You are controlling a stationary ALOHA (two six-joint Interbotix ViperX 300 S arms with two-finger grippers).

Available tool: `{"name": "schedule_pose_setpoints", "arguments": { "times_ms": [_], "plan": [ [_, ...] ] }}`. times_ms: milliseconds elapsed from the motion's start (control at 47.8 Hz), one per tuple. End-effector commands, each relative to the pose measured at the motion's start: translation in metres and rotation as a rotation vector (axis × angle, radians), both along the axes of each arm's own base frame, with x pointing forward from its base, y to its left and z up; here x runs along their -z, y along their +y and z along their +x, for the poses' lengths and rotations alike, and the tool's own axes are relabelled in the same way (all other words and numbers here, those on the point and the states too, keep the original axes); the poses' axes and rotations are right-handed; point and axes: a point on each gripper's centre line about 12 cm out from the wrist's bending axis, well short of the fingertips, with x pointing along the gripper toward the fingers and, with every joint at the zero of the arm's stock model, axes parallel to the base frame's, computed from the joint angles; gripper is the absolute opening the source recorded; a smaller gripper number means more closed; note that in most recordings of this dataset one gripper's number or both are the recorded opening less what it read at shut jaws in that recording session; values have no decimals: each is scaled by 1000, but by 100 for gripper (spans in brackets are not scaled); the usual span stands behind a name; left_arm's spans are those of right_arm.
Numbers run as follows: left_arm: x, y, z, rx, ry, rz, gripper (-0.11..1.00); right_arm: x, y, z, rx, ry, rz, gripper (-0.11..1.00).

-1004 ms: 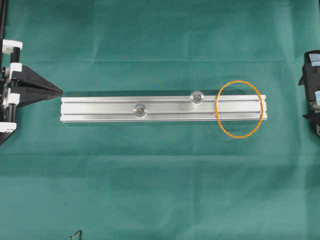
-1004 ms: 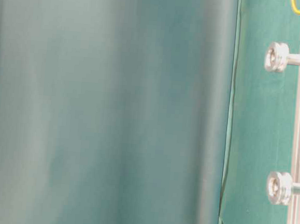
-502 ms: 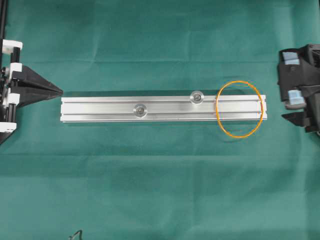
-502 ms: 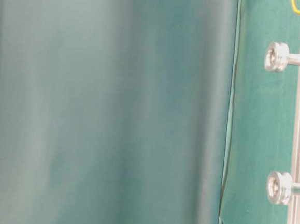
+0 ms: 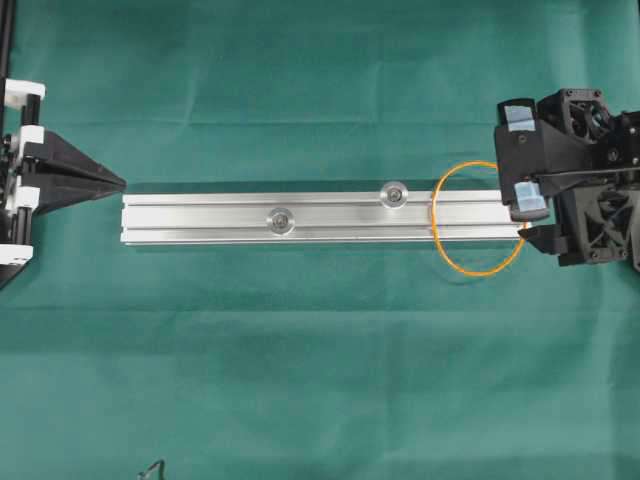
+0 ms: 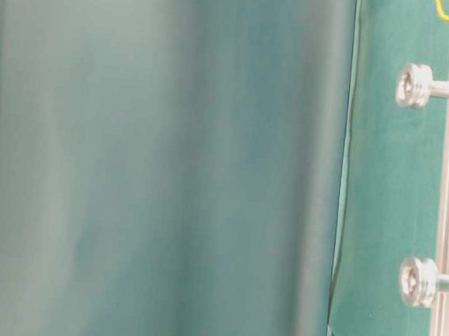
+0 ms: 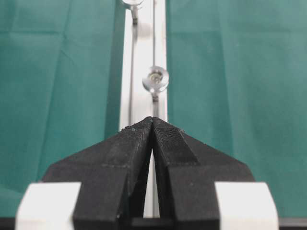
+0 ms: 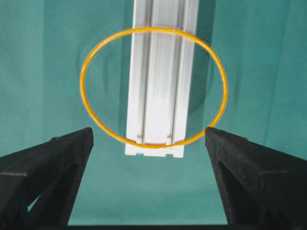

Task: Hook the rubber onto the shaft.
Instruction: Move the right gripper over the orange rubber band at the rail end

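Here, a green cloth (image 5: 320, 380) is covering the whole surface, and an aluminium rail (image 5: 200, 220) is lying lengthwise across its middle, one end pointing toward each arm. The right gripper (image 5: 522, 160) is hanging over the rail's right end, toward the right edge of the surface, fingers spread wide with nothing between them. The left gripper (image 5: 118, 181) is sitting at the left edge, its tip just off the rail's left end, fingers pressed together on nothing. Two shafts are standing up from the rail: one (image 5: 280, 219) left of centre, the other (image 5: 395, 194) nearer the far side. The rubber (image 5: 436, 232) is lying draped across the rail's right end, overhanging both sides, hooked on neither shaft.
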Motion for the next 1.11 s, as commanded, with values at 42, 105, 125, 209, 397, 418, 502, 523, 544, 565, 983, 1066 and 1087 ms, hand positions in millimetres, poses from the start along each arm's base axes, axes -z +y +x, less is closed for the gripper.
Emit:
{"name": "schedule_pose_setpoints", "arguments": {
  "times_ms": [42,105,125,209,397,418,502,523,544,565,983,1066,1087],
  "plan": [
    [-12,1,3,-3,-28,2,0,-11,0,5,3,-40,4,96],
    [-12,1,3,-3,-28,3,0,-11,0,5,3,-40,4,96],
    [-12,1,3,-3,-28,2,0,-11,0,5,3,-40,4,96],
    [-12,1,3,-3,-28,2,0,-11,0,5,3,-40,4,96],
    [-12,1,3,-3,-28,2,0,-11,0,5,3,-40,4,96],
    [-12,1,3,-3,-28,3,0,-11,0,5,3,-40,5,96],
    [-12,1,3,-3,-28,2,0,-11,0,5,5,-40,6,96],
    [-12,1,3,-3,-28,2,0,-11,0,5,5,-40,6,96],
    [-12,1,3,-3,-28,2,0,-11,0,5,5,-40,6,96],
    [-12,1,3,-3,-28,2,0,-11,0,5,5,-40,6,96],
    [-12,1,3,-3,-28,2,0,-8,4,5,6,-31,35,96],
    [-12,1,3,-3,-28,2,0,-2,7,6,4,-15,52,96],
    [-12,1,3,-3,-28,3,0,0,8,6,3,-11,53,96]
  ]
}}
